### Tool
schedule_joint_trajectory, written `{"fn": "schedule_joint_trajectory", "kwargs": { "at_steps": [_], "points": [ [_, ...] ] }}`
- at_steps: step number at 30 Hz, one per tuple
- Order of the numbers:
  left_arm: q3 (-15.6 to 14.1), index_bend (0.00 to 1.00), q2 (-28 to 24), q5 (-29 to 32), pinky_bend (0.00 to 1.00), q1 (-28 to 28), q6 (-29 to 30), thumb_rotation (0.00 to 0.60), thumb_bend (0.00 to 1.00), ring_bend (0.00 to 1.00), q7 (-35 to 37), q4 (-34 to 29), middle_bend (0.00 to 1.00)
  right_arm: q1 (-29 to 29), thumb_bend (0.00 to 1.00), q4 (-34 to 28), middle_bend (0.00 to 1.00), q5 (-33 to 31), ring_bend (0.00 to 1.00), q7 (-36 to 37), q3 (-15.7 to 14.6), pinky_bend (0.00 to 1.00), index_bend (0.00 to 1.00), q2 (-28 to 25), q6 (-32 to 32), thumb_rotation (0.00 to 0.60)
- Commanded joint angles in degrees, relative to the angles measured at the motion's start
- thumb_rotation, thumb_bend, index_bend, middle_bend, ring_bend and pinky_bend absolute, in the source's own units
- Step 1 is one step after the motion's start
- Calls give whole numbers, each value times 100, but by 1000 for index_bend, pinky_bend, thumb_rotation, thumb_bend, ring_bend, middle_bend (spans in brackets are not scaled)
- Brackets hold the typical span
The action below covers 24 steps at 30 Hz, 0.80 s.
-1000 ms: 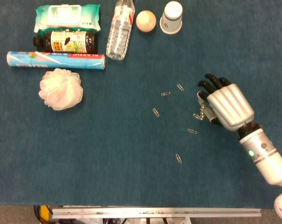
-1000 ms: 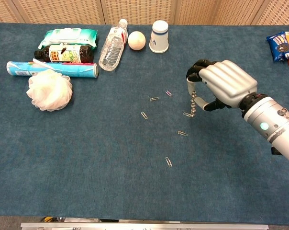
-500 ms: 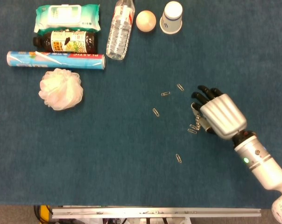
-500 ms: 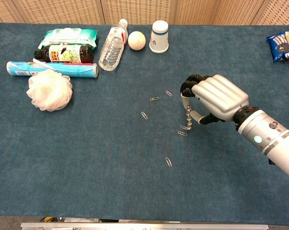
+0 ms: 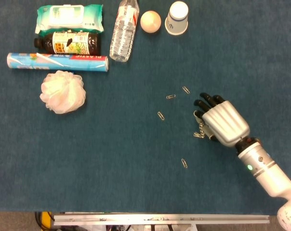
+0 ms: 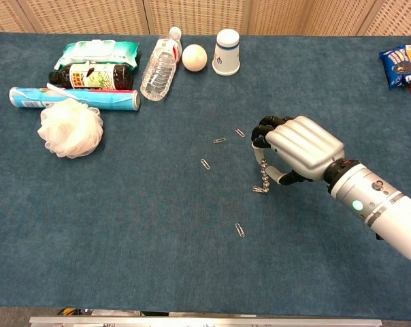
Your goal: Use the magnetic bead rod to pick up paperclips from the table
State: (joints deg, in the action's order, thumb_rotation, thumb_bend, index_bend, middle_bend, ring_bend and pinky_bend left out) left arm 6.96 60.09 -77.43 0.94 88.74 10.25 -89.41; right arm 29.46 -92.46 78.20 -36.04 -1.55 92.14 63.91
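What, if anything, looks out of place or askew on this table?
Little stands out. The clear water bottle and the dark sauce bottle lie on their sides, caps on, no spill visible. The paper cup stands upside down. The right hand holds the magnetic bead rod hanging upright.

The right hand [image 6: 297, 148] grips the magnetic bead rod [image 6: 263, 172] upright — its lower end touches a paperclip [image 6: 259, 189] on the blue table [image 6: 124, 218].

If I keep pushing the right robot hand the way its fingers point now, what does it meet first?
Probably the paperclip just ahead of the right robot hand, up and to the left in the head view; the cup lies far beyond. Height is unclear.
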Motion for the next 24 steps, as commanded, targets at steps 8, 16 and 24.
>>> {"fn": "schedule_joint_trajectory", "kwargs": {
  "at_steps": [8,16,24],
  "points": [
    [-7,416,-3,-9,534,4,-23,600,137,356,-15,7,434,-21,388,-14,299,46,147,74,63,292,542,-32,8,600],
    [-9,416,34,-5,534,-20,-51,600,137,356,-174,-1,434,19,388,-201,300,4,147,89,303,292,542,-184,72,600],
    [37,416,84,82,534,-20,-26,600,137,356,-319,-18,434,231,388,-284,300,-550,148,-60,735,292,542,-252,-155,600]
  ]
}}
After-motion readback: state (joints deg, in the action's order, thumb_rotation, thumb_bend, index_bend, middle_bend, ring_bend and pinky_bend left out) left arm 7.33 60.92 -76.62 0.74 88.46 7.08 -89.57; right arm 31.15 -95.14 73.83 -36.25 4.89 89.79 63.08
